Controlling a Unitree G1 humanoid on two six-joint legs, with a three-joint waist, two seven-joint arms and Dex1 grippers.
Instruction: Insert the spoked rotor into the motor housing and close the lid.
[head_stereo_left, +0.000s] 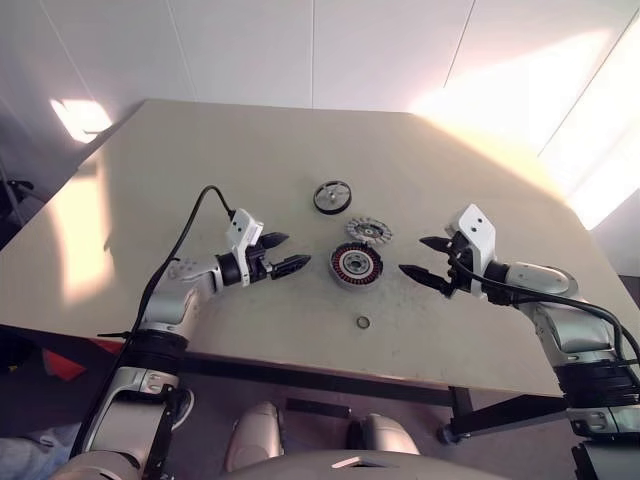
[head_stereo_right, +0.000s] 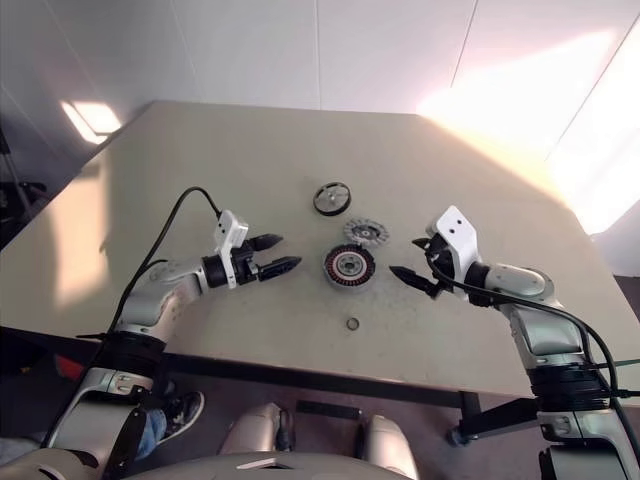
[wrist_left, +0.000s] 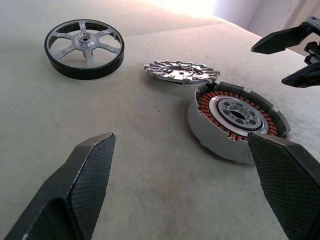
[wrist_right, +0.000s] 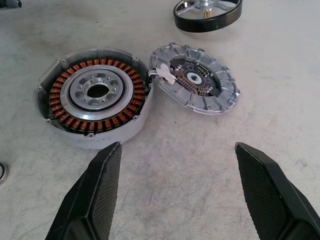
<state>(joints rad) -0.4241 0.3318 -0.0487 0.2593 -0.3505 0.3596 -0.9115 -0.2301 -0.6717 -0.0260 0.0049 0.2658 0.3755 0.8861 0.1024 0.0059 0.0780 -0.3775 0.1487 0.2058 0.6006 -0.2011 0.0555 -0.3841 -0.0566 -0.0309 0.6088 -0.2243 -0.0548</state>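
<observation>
Two grippers, left gripper (head_stereo_left: 290, 253) and right gripper (head_stereo_left: 428, 259), spread wide and hold nothing beside the motor housing (head_stereo_left: 356, 266), with the lid (head_stereo_left: 369, 232) touching it and the spoked rotor (head_stereo_left: 332, 196) farther back.

We are seeing a beige table (head_stereo_left: 250, 160) bearing a small metal washer ring (head_stereo_left: 363, 322), lying flat near the table's near edge. Sunlight patches are falling across the table's far right corner.
</observation>
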